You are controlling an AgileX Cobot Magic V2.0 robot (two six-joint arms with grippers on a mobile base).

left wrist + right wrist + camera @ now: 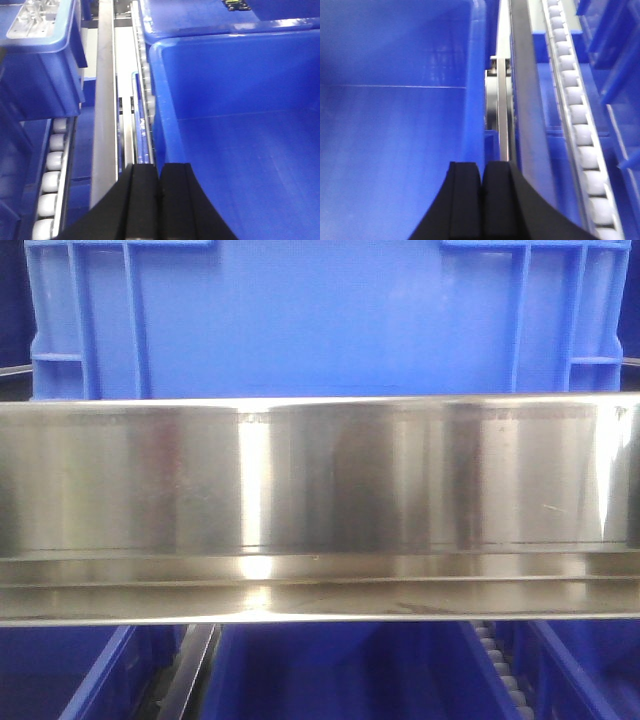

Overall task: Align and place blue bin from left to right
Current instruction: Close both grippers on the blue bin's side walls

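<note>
The blue bin [320,315] sits on the upper level of a rack, right behind a steel beam [320,500] that crosses the whole front view; its ribbed side wall fills nearly the full width. From the wrist views its inside [240,125] [395,125] shows only bare blue plastic.

The left end effector [160,200] is clenched, fingers pressed together with nothing between them, above the bin's left wall. The right end effector [482,200] is clenched the same way above the right wall. Whether either touches the rim cannot be told.

Steel rails [105,100] [525,100] run beside the bin on both sides, with roller tracks [50,170] [580,125] beyond them. Left of the left track, a second bin [45,65] holds metal parts [32,20]. Darker bins [340,680] lie below the beam.
</note>
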